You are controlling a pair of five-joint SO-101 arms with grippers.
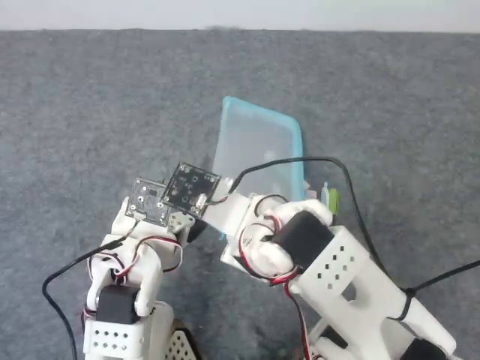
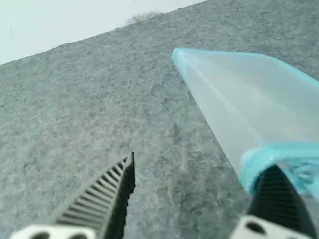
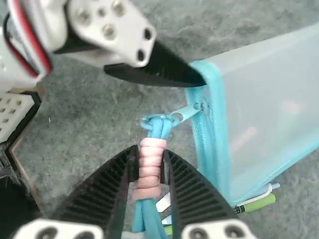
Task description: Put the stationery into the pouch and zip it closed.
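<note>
Grey felt table (image 1: 75, 97) runs out to a pale wall (image 1: 225, 13) at the far edge, so you have open surface ahead of both grippers and out to the left arm's side. Your see-through pouch (image 1: 255, 146) with its teal trim lies just ahead of the two grippers, stretching away from them toward the wall.

Your left gripper (image 2: 199, 167) has its jaws spread wide; one fingertip presses against the near teal corner of the pouch, and the other stands well apart over bare felt.

Your right gripper (image 3: 149, 154) is clamped on the pink bead (image 3: 149, 164) threaded on the teal cord (image 3: 155, 125). Just beyond its fingertips that cord ties to the zip slider (image 3: 192, 108), which sits at the pouch's near corner. Green and white pens (image 3: 256, 201) poke out from the pouch's edge beside the right gripper.
</note>
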